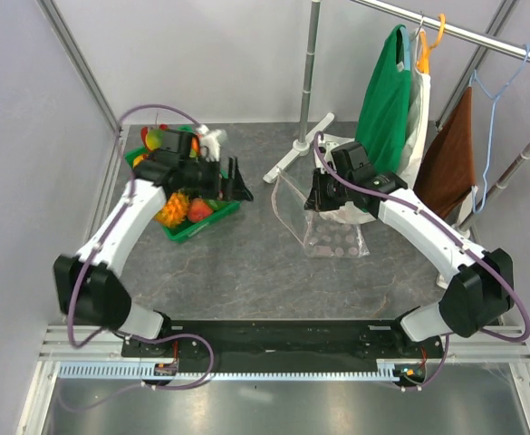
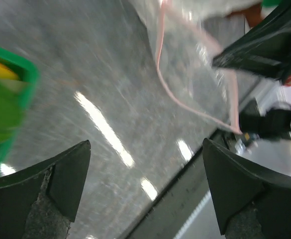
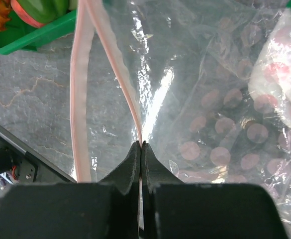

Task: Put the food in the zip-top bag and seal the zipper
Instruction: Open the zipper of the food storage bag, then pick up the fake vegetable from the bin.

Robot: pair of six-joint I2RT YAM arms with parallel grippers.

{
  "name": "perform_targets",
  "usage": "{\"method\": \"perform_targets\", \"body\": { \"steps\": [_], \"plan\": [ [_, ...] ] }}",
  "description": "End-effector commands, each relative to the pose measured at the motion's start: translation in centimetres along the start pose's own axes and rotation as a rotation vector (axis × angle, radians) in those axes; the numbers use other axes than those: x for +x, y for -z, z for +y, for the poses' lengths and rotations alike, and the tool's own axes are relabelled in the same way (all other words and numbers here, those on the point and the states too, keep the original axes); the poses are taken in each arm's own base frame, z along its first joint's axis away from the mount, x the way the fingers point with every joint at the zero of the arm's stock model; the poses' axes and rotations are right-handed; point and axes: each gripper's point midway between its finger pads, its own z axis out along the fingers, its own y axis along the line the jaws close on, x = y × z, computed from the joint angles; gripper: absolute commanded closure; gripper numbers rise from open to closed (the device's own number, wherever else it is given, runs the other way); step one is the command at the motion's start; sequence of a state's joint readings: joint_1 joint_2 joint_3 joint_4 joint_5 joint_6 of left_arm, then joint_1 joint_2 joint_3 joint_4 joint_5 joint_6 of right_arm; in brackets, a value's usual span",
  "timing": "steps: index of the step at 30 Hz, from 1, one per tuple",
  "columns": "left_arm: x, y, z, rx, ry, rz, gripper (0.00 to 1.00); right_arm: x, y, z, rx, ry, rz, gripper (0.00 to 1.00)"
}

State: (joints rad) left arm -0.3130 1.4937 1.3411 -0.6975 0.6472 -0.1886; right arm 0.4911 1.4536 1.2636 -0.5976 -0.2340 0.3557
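Black left gripper (image 1: 239,186) wide apart, holding nothing, just beside the food (image 1: 178,209) in the green tray (image 1: 207,227); right gripper (image 3: 142,147) pinched tight on the pink zipper (image 3: 80,74), holding the zip-top bag (image 1: 337,240) up, off to the right of the food, mouth turned toward the left arm

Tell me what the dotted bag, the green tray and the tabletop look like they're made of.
zip-top bag: thin clear plastic film, glossy. It crinkles, glints, and the table shows through it.
green tray: probably rigid moulded plastic, with an even bright colour and a smooth rim.
table: grey, veined like stone, with a slight sheen. Real stone or laminate, cannot tell.
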Motion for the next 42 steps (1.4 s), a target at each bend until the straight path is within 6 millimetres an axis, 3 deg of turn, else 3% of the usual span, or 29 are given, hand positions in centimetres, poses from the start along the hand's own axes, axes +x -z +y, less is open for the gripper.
{"method": "perform_targets", "body": {
  "steps": [1,6,10,12,16,21,23,26,31,33,35,36,40,42],
  "plan": [
    [-3.3,5.4,0.6,-0.125,-0.050,-0.230,0.00,-1.1,-0.4,1.1,-0.055,-0.070,-0.069,1.00],
    [-2.7,6.8,2.5,-0.277,0.063,-0.325,0.00,-1.4,-1.4,1.5,-0.076,-0.114,-0.072,1.00],
    [-1.8,6.6,6.7,-0.537,0.174,-0.349,0.00,-1.9,-1.3,1.5,-0.069,-0.110,-0.085,1.00],
    [-0.9,6.1,7.5,-0.599,0.231,-0.333,0.00,-2.2,-1.1,1.1,-0.046,-0.105,-0.099,1.00],
    [-0.1,4.2,8.3,-0.654,0.277,-0.333,0.00,-2.0,-1.2,0.8,-0.027,-0.098,-0.095,1.00],
    [-0.3,3.3,10.1,-0.724,0.332,-0.350,0.00,-1.9,-1.2,0.7,-0.025,-0.098,-0.094,1.00],
    [-1.0,3.0,9.5,-0.690,0.318,-0.347,0.00,-2.0,-1.1,0.9,-0.034,-0.092,-0.093,1.00],
    [-1.7,2.9,8.0,-0.622,0.261,-0.359,0.01,-1.9,-1.3,0.8,-0.034,-0.092,-0.088,1.00],
    [-2.7,6.2,4.5,-0.490,-0.097,-0.363,0.00,-1.5,-1.7,0.8,-0.041,-0.090,-0.072,1.00],
    [-2.7,7.8,4.3,-0.499,-0.328,-0.283,0.00,-1.5,-1.7,0.9,-0.047,-0.090,-0.073,1.00],
    [-1.1,8.6,4.5,-0.463,-0.432,-0.170,0.00,-1.5,-1.7,1.0,-0.051,-0.088,-0.069,1.00],
    [-1.3,9.5,4.8,-0.485,-0.504,-0.155,0.00,-1.6,-1.6,1.0,-0.051,-0.089,-0.072,1.00],
    [0.4,10.4,6.4,-0.497,-0.576,-0.021,0.00,-1.5,-1.7,0.9,-0.052,-0.089,-0.068,1.00],
    [-0.2,10.4,5.6,-0.444,-0.616,-0.008,0.01,-1.3,-1.8,0.9,-0.050,-0.089,-0.065,1.00]
  ]
}}
